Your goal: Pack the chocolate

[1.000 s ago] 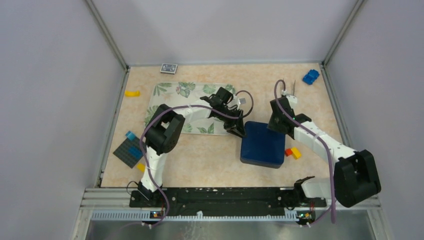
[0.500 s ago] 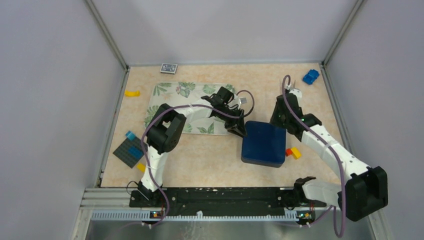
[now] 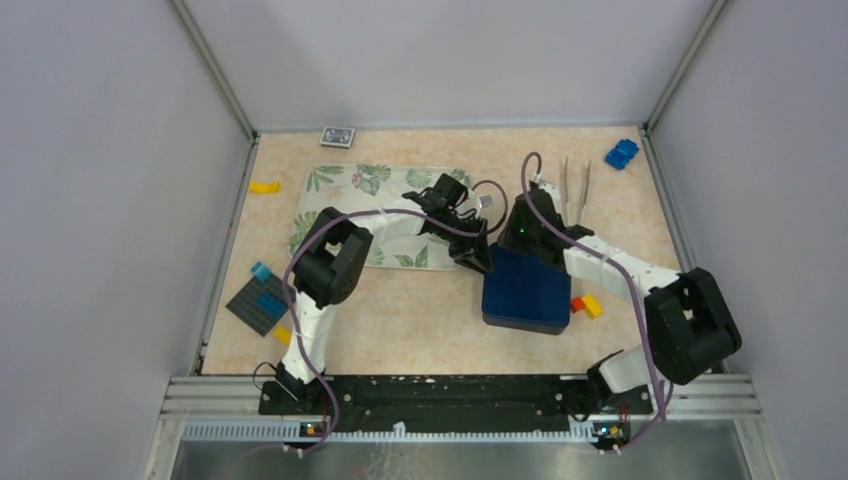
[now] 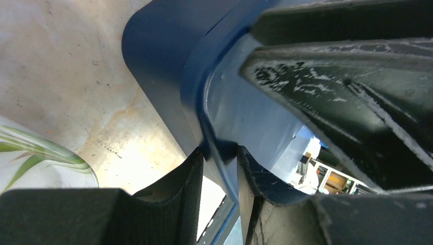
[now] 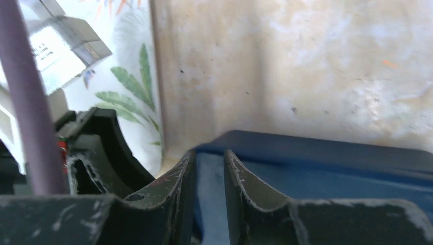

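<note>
With the left hand point(image 4: 218, 155) pinched on a corner rim of the blue box point(image 3: 527, 292) and the right hand point(image 5: 208, 159) closed over its far edge, uneven pulls could tilt it on the tabletop point(image 3: 420, 315) and spill the chocolate, which no view shows.

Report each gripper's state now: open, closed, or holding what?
Left gripper: closed on the rim of the blue box.
Right gripper: fingers straddle the same box's edge; clamped or not cannot be told.

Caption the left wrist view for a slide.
Left gripper pinches the rim of the blue box; table and leafy tray beyond.
</note>
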`<state>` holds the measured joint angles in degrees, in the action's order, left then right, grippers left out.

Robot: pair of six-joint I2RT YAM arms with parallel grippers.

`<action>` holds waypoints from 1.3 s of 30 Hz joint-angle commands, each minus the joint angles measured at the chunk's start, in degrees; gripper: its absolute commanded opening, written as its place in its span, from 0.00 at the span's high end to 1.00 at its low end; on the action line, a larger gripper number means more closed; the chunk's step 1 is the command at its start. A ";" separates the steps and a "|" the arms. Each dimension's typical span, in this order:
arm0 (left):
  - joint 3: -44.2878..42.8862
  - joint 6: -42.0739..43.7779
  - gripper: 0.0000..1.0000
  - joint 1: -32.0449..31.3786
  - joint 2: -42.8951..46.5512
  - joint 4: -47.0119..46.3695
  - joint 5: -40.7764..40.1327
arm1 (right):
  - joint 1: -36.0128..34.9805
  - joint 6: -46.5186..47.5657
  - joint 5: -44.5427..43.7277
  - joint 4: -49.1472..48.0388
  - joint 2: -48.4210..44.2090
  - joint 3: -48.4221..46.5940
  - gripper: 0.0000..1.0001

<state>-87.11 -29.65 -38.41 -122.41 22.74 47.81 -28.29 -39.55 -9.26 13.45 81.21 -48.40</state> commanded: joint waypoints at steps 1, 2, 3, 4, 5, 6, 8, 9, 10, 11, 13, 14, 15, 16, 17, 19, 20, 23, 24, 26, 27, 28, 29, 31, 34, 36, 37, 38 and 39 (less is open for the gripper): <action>-1.31 0.84 0.65 0.31 -1.16 -1.03 -2.05 | -0.15 -3.71 -0.80 -5.06 5.25 1.99 0.75; -1.26 0.82 0.65 0.31 -1.09 -1.03 -2.04 | -0.15 -4.01 -0.67 -5.69 4.71 2.67 0.74; -1.18 0.82 0.65 0.33 -0.99 -1.20 -2.02 | -0.13 -4.33 -0.76 -6.04 3.81 3.37 0.74; -1.09 0.82 0.65 0.35 -0.90 -1.23 -2.02 | -0.18 -4.39 -0.91 -5.69 3.05 3.56 0.74; -1.14 0.86 0.65 0.36 -0.86 -1.37 -1.94 | -0.16 -4.35 -1.22 -4.94 1.94 3.31 0.74; -1.19 0.83 0.65 0.33 -0.90 -1.45 -1.81 | -0.13 -4.14 -1.58 -4.06 0.66 2.94 0.74; -1.21 0.67 0.65 0.30 -0.98 -1.68 -1.55 | -0.17 -3.50 -3.04 -1.79 -2.43 1.88 0.74; -1.33 0.60 0.65 0.35 -1.03 -1.80 -1.39 | -0.12 -2.93 -4.20 -0.36 -4.46 1.07 0.74; -1.33 0.45 0.65 0.36 -1.07 -1.89 -1.18 | -0.17 -2.39 -5.49 1.20 -6.39 0.46 0.74; -1.40 0.39 0.65 0.36 -1.08 -1.99 -1.07 | -0.10 -1.65 -7.13 2.75 -8.53 -0.05 0.74; -1.40 -0.02 0.65 0.33 -0.85 -2.41 -0.77 | 0.66 -0.32 -10.42 7.09 -11.79 -0.65 0.72; -1.47 -0.17 0.65 0.33 -0.71 -2.62 -0.82 | 1.78 -0.22 -11.12 9.62 -13.01 -0.69 0.72; -1.48 -0.34 0.65 0.35 -0.58 -2.84 -0.79 | 3.60 -0.20 -10.92 11.91 -14.06 -0.28 0.72; -1.56 -0.47 0.65 0.36 -0.41 -2.97 -0.79 | 5.35 0.15 -10.38 13.74 -15.29 0.60 0.72; -1.69 -0.54 0.65 0.29 -0.31 -3.11 -0.91 | 7.39 0.50 -9.36 15.31 -16.48 1.66 0.71; -2.13 -0.67 0.65 0.36 -0.33 -3.22 -1.05 | 10.89 1.04 -7.35 18.02 -18.65 3.53 0.62; -2.37 -0.67 0.65 0.36 -0.37 -3.14 -1.01 | 12.23 1.22 -6.55 19.31 -19.59 4.31 0.56; -2.97 -0.69 0.65 0.33 -1.00 -3.14 -0.73 | 14.18 1.05 -5.40 21.88 -21.82 6.21 0.40; -3.21 -0.71 0.65 0.29 -1.25 -3.07 -0.71 | 14.49 0.80 -4.86 22.32 -22.45 6.91 0.36; -3.54 -0.84 0.65 0.31 -1.64 -3.04 -0.43 | 16.23 0.54 -1.82 21.47 -23.31 8.90 0.31; -3.77 -0.85 0.65 0.31 -1.87 -2.91 -0.44 | 17.37 0.44 0.31 20.49 -23.53 10.14 0.30; -3.96 -0.91 0.65 0.34 -2.00 -2.97 -0.37 | 18.80 0.33 2.67 19.19 -23.78 11.56 0.30; -4.25 -0.93 0.65 0.36 -2.16 -2.97 -0.32 | 20.22 0.41 5.08 17.77 -23.95 13.16 0.30; -4.59 -0.96 0.65 0.36 -2.30 -2.90 -0.25 | 22.31 0.76 8.72 15.10 -24.10 15.53 0.30; -4.81 -0.77 0.65 0.31 -2.26 -2.71 -0.26 | 23.25 1.38 12.72 12.11 -23.74 17.85 0.30; -4.92 -0.40 0.65 0.29 -2.14 -2.09 -0.65 | 23.24 1.43 14.59 11.31 -23.50 18.18 0.32; -4.89 -0.27 0.65 0.37 -2.00 -1.87 -0.77 | 23.27 1.34 15.52 10.77 -23.76 18.48 0.34; -4.83 -0.16 0.65 0.35 -1.85 -1.69 -0.93 | 23.26 1.18 16.42 10.13 -24.07 18.77 0.36; -4.78 -0.03 0.65 0.37 -1.72 -1.51 -1.09 | 23.20 0.90 17.33 9.63 -24.56 19.16 0.38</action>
<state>-89.82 -30.37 -38.30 -124.29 22.31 47.53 -5.37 -39.18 1.87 24.99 57.21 -31.35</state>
